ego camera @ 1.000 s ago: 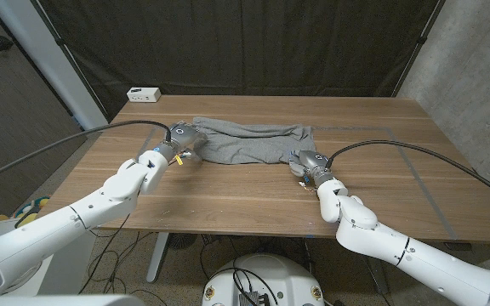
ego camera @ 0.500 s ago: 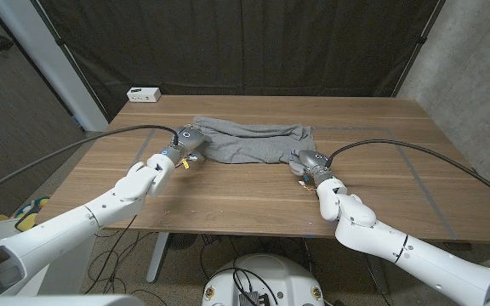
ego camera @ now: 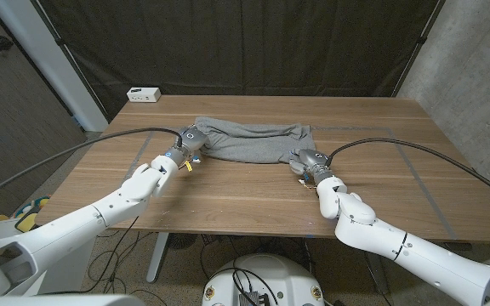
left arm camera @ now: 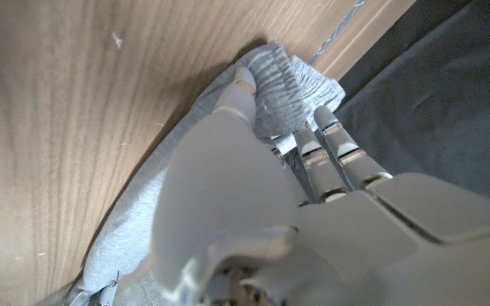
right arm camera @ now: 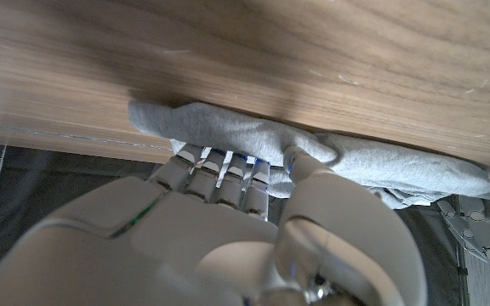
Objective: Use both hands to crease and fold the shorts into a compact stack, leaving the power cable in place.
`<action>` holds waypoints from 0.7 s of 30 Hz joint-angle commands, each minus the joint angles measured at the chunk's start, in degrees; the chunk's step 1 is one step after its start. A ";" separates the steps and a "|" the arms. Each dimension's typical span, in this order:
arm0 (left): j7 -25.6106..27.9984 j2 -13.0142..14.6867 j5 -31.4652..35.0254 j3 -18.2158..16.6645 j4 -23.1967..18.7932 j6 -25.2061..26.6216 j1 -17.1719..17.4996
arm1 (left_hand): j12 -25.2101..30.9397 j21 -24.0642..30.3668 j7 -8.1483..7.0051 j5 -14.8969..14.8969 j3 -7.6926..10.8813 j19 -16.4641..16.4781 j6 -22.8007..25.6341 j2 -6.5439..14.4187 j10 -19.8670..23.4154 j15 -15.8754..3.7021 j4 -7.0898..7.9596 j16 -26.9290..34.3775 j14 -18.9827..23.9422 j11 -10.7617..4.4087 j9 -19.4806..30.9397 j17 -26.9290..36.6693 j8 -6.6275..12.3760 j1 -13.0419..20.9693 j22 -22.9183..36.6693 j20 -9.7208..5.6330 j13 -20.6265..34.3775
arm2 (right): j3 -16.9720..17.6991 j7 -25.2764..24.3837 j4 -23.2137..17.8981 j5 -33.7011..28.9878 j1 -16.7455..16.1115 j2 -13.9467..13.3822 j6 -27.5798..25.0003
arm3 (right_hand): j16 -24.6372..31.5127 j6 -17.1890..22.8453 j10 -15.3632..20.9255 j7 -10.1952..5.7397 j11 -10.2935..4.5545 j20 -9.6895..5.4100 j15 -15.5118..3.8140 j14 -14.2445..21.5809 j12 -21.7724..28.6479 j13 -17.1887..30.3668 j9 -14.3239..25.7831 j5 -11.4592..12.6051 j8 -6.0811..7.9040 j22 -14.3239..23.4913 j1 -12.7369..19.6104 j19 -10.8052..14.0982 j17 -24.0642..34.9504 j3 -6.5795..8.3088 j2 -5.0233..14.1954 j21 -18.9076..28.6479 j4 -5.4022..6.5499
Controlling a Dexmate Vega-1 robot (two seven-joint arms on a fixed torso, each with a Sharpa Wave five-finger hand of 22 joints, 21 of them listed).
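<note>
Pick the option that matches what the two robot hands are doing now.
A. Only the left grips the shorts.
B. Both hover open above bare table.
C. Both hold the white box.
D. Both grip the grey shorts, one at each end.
D: the left robot hand and the right robot hand each grip an end of the shorts, with cloth pinched in both wrist views.

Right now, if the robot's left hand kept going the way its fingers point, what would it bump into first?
The left hand already grips the near-left corner of the gray shorts, fingers pointing toward the table's far edge. Going on, it would probably just push more of the shorts; beyond them, only bare table shows.
</note>
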 commanded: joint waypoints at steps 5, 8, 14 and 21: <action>7.47 -0.95 8.75 4.01 3.53 1.35 -3.22 | 0.31 1.18 0.39 -0.21 0.72 0.42 8.01 -0.31 2.20 -10.51 0.57 0.68 2.95 0.67 0.33 0.60 2.04 1.60 0.26 -0.85 0.76 | 0.01 1.28 -0.31 1.32 0.09 -0.85 0.90 | 0.47 1.22 1.06 -0.16 -0.13 -0.33 -6.07 1.02 -0.03 0.15 0.10 -0.07 0.17 0.30 0.79 0.45 0.29 0.94 0.45 -0.14 -0.03; 7.77 -0.64 11.38 5.08 3.62 0.39 -4.62 | 0.54 1.31 0.39 -0.26 0.65 0.43 8.68 -0.59 2.72 -10.51 0.49 0.67 3.16 0.56 0.34 0.62 2.20 1.71 0.27 -1.19 0.98 | 0.52 0.56 -0.42 1.87 -0.42 -0.97 1.64 | 0.50 1.36 1.12 -0.19 -0.24 -0.36 -6.16 1.06 -0.05 0.16 0.10 -0.05 0.16 0.31 0.93 0.43 0.31 1.18 0.60 -0.15 0.01; 7.44 0.05 16.46 6.80 3.44 -2.43 -7.74 | 0.65 1.74 0.30 -0.52 0.37 0.63 10.47 -1.28 3.75 -10.50 0.34 0.65 3.35 0.30 0.45 0.74 2.77 2.24 0.32 -2.13 1.13 | -0.47 1.18 -0.34 0.72 0.06 -0.98 1.15 | 0.53 1.49 1.19 -0.23 -0.20 -0.39 -6.21 1.11 -0.09 0.16 0.10 -0.04 0.12 0.31 1.09 0.44 0.34 1.45 0.60 -0.17 0.02; 6.98 0.69 21.22 7.54 2.46 -5.24 -10.50 | 0.72 1.98 0.29 -0.85 0.05 0.61 11.48 -1.79 4.76 -10.47 0.34 0.77 3.56 0.11 0.44 0.87 3.03 2.54 0.33 -2.74 1.14 | -0.35 0.54 -0.26 0.62 -0.38 -1.02 1.45 | 0.56 1.46 1.24 -0.27 -0.31 -0.34 -6.26 1.05 -0.17 0.17 0.11 -0.10 -0.03 0.32 1.12 0.29 0.43 1.60 0.46 -0.25 0.15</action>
